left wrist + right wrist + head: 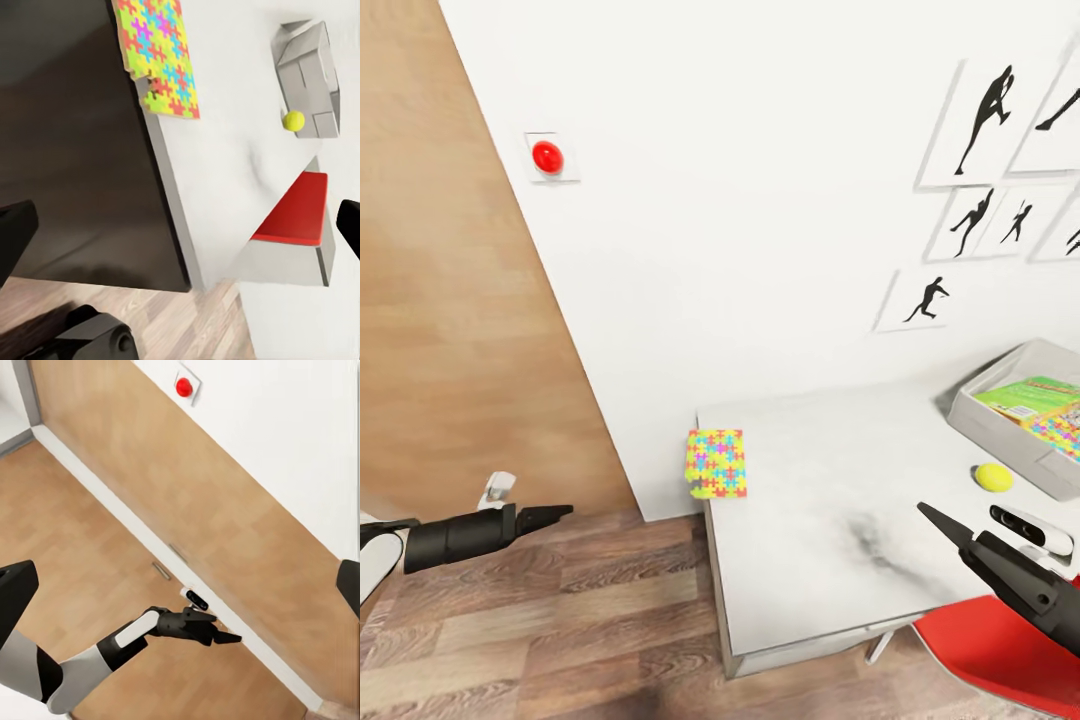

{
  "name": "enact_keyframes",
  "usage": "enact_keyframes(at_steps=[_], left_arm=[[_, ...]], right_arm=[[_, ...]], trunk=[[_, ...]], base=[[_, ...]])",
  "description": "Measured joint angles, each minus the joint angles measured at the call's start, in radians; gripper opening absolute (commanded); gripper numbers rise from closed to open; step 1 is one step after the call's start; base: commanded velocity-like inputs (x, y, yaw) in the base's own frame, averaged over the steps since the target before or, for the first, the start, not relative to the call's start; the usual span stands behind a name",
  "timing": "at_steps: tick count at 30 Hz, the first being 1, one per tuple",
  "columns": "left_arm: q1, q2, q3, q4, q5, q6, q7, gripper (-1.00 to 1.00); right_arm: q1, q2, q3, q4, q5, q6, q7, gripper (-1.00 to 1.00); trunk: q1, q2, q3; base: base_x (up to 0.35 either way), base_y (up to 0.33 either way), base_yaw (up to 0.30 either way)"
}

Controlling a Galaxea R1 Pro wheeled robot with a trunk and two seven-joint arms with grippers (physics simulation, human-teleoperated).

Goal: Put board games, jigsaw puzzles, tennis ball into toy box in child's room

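**Nearly at the desk: line up on the loose puzzle first**

Leftmost, the left gripper (556, 516) hangs over the wood floor (540, 620), short of the table (830, 500), holding nothing; the right wrist view shows its fingers spread apart. Just right of it, a jigsaw puzzle (715, 463) lies flat on the table's far left corner, one edge jutting slightly past the rim. That overhang is the thing to use: I judge a thin sheet is best taken by sliding one finger under the jutting edge and closing from the side, rather than pressing down from above.

Further right, the tennis ball (993, 477) rests on the tabletop, just beside the toy box (985, 425), which already holds a green printed game box (1032, 396) and what looks like the second puzzle (1060, 430). The right gripper (935, 516) hovers over the table's near edge, empty; whether its jaws are apart I cannot tell. The ball could roll if nudged, so approach it squarely.
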Motion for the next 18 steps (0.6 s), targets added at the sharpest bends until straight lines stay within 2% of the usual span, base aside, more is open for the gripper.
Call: enact_keyframes(at_steps=[18], left_arm=[[0.000,0.000,0.000,-0.001,0.000,0.000,0.000,1.00]], right_arm=[[0.000,0.000,0.000,0.001,0.000,-0.003,0.000,1.00]], trunk=[[0.000,0.000,0.024]], base=[[0.002,0.007,-0.196]])
